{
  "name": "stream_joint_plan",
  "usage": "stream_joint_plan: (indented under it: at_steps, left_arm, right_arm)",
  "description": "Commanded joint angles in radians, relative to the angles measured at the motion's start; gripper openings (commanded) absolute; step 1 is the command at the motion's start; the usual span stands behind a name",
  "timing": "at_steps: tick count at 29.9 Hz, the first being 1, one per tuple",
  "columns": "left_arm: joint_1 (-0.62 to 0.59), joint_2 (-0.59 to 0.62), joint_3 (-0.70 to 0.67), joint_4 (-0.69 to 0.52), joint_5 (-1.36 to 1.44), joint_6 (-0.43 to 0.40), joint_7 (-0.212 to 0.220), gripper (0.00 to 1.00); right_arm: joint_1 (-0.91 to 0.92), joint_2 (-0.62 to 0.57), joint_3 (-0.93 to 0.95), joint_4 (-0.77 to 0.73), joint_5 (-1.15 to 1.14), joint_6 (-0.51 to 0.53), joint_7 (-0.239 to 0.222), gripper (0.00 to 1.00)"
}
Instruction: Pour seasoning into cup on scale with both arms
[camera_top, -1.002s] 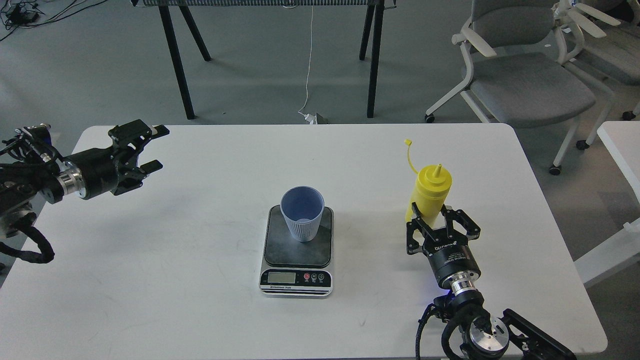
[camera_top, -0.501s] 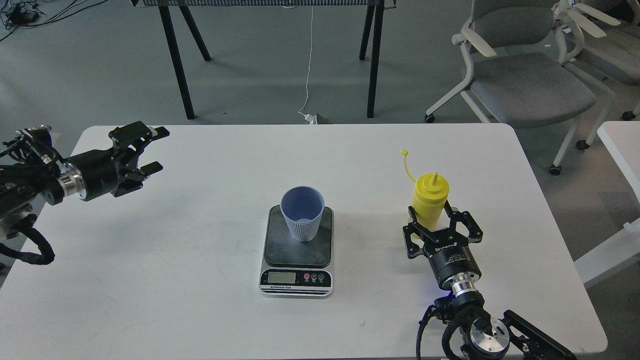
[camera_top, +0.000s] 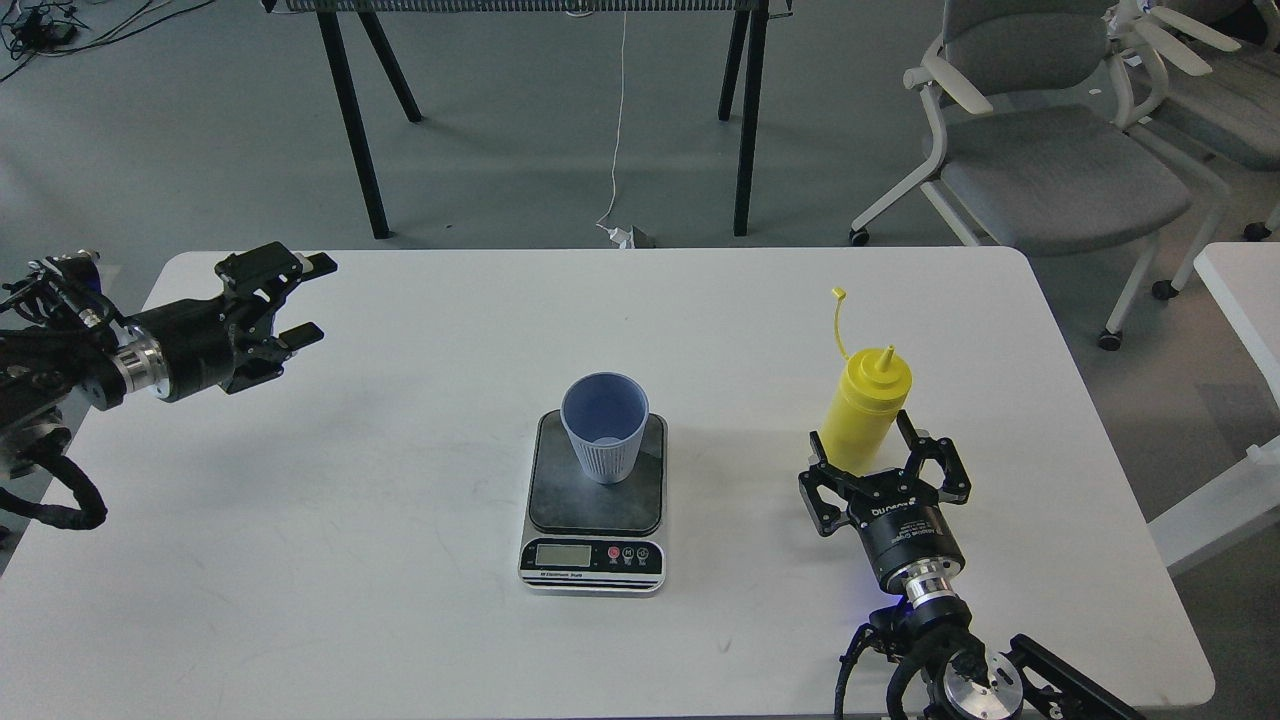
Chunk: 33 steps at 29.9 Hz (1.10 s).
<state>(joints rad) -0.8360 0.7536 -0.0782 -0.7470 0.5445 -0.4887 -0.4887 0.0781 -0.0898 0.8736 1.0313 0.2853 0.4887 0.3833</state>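
Yellow seasoning (camera_top: 864, 410) stands on the worktop (camera_top: 400, 480), seemingly already poured.
Right gripper (camera_top: 880, 462) has its jaws released around the bottle's base; left gripper (camera_top: 290, 300) hangs spread, well apart. Cup (camera_top: 604, 425) sits on the scale (camera_top: 594, 520); only withdrawing the right arm seems left.

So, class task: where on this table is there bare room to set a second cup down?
Bare patches: between the left pincer and the scale; the table's near-left corner; the far strip behind the cup. It is crowded near right, where the right pincer flanks the yellow bottle.
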Motion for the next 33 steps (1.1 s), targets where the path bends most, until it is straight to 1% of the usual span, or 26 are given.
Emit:
stream_joint_plan:
  at_steps: [1, 6, 17, 24, 27, 33]
  left_arm:
    - [0.000, -0.002, 0.000, 0.000, 0.000, 0.000, 0.000, 0.99]
    - [0.000, 0.000, 0.000, 0.000, 0.000, 0.000, 0.000, 0.99]
    - [0.000, -0.002, 0.000, 0.000, 0.000, 0.000, 0.000, 0.99]
    - [0.000, -0.002, 0.000, 0.000, 0.000, 0.000, 0.000, 0.99]
    - [0.000, -0.002, 0.000, 0.000, 0.000, 0.000, 0.000, 0.99]
    - [-0.002, 0.007, -0.008, 0.000, -0.001, 0.000, 0.000, 0.99]
  right_arm:
    - [-0.018, -0.018, -0.001, 0.036, -0.001, 0.000, 0.000, 0.95]
    - [-0.052, -0.045, 0.004, 0.096, -0.001, 0.000, 0.002, 0.95]
    - [-0.178, -0.154, 0.034, 0.260, 0.000, 0.000, 0.008, 0.95]
    - [-0.311, -0.260, 0.117, 0.403, 0.000, 0.000, 0.008, 0.95]
    - [-0.348, -0.307, 0.183, 0.423, 0.008, 0.000, 0.006, 0.95]
    - [-0.339, -0.363, 0.271, 0.427, 0.015, 0.000, 0.002, 0.95]
